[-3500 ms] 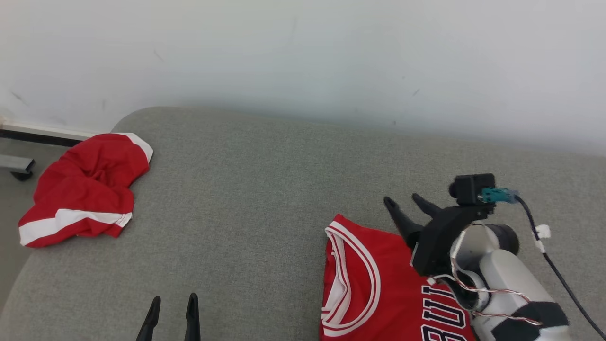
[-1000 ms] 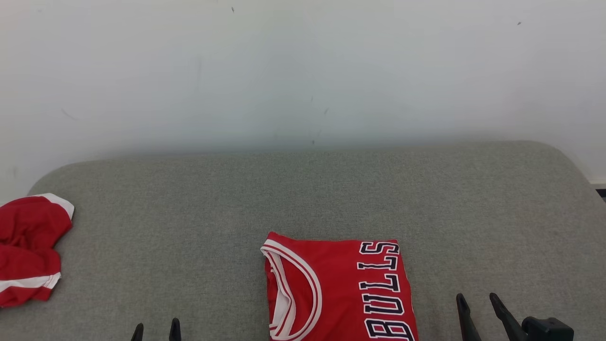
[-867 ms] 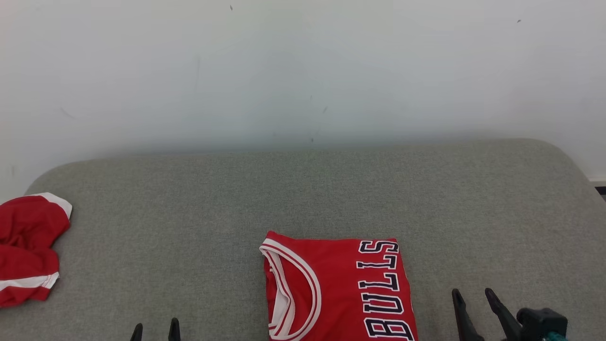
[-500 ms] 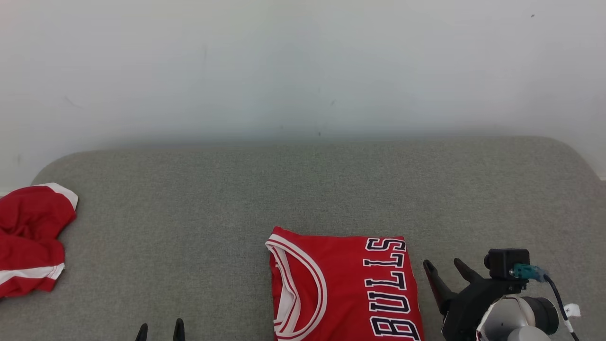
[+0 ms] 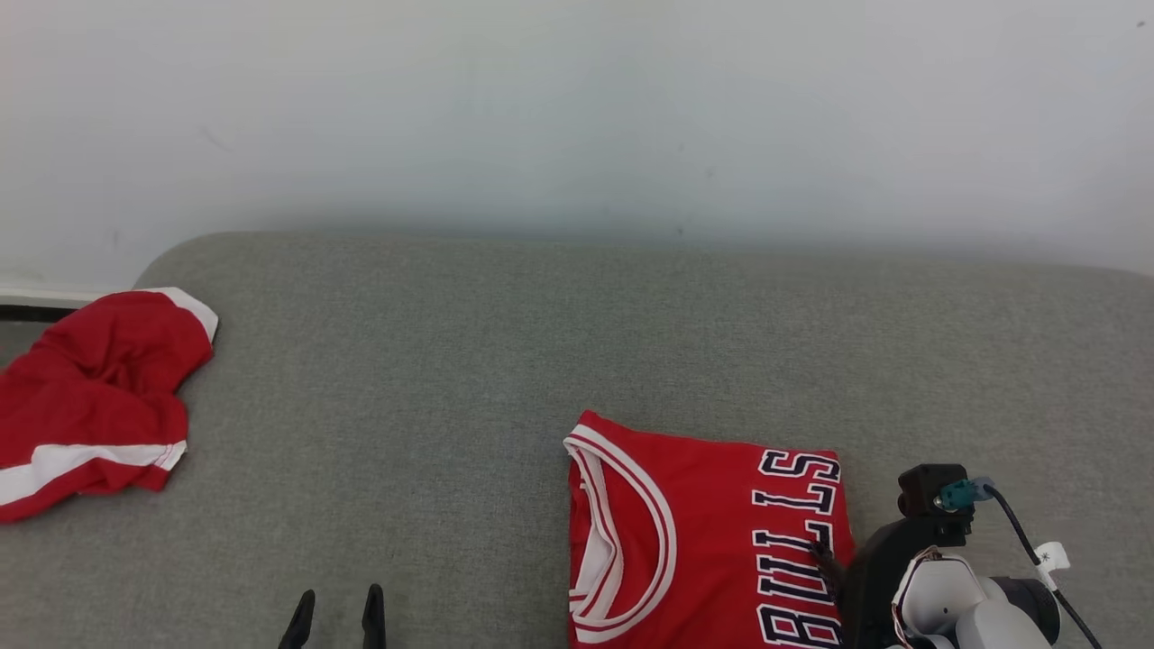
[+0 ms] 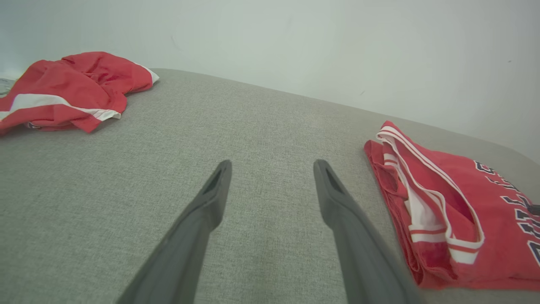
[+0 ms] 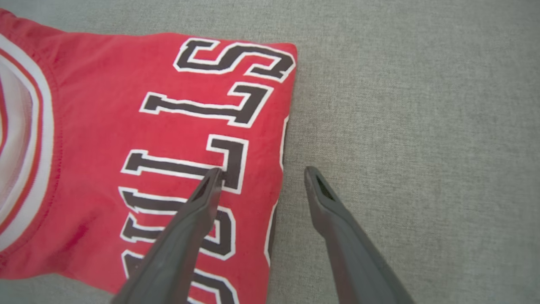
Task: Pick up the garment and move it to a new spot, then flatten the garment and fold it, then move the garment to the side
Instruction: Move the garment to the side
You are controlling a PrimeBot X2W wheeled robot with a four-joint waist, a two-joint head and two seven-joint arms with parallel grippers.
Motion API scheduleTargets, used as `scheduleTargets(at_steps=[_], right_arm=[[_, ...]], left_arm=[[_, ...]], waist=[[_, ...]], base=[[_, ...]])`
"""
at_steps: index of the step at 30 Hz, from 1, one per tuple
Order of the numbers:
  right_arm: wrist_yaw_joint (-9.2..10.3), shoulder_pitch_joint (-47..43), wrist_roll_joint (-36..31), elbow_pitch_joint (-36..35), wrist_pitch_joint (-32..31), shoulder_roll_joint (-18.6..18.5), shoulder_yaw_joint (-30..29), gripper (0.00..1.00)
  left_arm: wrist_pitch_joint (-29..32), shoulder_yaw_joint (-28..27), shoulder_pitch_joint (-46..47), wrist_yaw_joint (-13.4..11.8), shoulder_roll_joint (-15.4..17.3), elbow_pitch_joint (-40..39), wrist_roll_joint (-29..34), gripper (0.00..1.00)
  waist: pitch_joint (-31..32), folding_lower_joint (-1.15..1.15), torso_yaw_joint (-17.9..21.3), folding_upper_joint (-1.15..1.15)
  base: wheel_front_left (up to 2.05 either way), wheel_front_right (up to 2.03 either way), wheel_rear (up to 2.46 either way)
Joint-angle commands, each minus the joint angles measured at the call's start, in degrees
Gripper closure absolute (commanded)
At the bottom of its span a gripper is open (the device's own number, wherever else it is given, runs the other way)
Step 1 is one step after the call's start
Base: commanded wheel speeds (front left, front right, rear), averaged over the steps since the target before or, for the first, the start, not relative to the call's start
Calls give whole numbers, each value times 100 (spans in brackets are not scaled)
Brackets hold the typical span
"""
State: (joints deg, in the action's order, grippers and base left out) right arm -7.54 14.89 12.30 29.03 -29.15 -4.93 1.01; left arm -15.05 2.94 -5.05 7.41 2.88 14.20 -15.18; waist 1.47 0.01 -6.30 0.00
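Jersey point(image 5: 703, 532) looks folded to me: neat red rectangle, neckline on the left, BULLS lettering down the right side. It lies flat on the grey cushion point(image 5: 451, 361), near the front and a bit right of the middle. My guess is the folding's done and what's left is shifting it off to the side.

That would explain the right gripper point(image 7: 262, 172). It's open, with its fingers apart and straddling the jersey's right edge. One finger sits over the lettering and the other over bare cushion just beside the fold. Looks like it's set up to pinch all the layers at that edge so the stack moves in one piece. Can't tell if the tips are touching the fabric yet.

The arm comes in low from the front right corner, wrist tipped down and angled in toward the jersey. From the head camera the wrist hides most of the fingers.

The left gripper point(image 6: 273, 164) is open too, empty, over bare cushion well to the left of the jersey. There's also a crumpled red cloth point(image 5: 90, 397) with a white stripe over at the cushion's far left end, well apart from everything.
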Motion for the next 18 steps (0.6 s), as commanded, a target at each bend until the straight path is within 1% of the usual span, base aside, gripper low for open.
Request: scheduleTargets(at_steps=[1, 9, 12, 13, 14, 16, 18], right_arm=[[12, -1, -65, 60, 44, 31, -84, 0], [12, 9, -436, 479, -76, 139, -404, 0], [12, 9, -463, 601, -179, 191, -382, 0], [12, 4, -472, 619, -184, 203, -350, 60], [11, -1, -482, 624, -176, 212, -321, 100], [12, -4, -484, 631, -216, 216, -255, 100], [13, 22, -501, 581, -211, 128, -186, 100]], left_arm=[[-17, 27, 89, 10, 2, -10, -20, 0], [-17, 109, 181, 10, 2, 6, -41, 0], [-17, 125, 169, 11, 2, 14, -53, 0], [-17, 130, 173, 11, 2, 19, -53, 0], [-17, 131, 175, 11, 2, 19, -52, 0], [-17, 117, 159, 11, 2, -3, -50, 0], [-17, 91, 126, 11, 2, -36, -49, 0]], waist=[[-160, -1, -224, 0], [-314, -1, -421, 0], [-330, -1, -448, 0], [-330, -1, -451, 0], [-330, -1, -449, 0], [-318, -1, -420, 0], [-308, -1, -370, 0]], base=[[0, 0, 0], [0, 0, 0], [0, 0, 0], [0, 0, 0], [0, 0, 0], [0, 0, 0], [0, 0, 0]])
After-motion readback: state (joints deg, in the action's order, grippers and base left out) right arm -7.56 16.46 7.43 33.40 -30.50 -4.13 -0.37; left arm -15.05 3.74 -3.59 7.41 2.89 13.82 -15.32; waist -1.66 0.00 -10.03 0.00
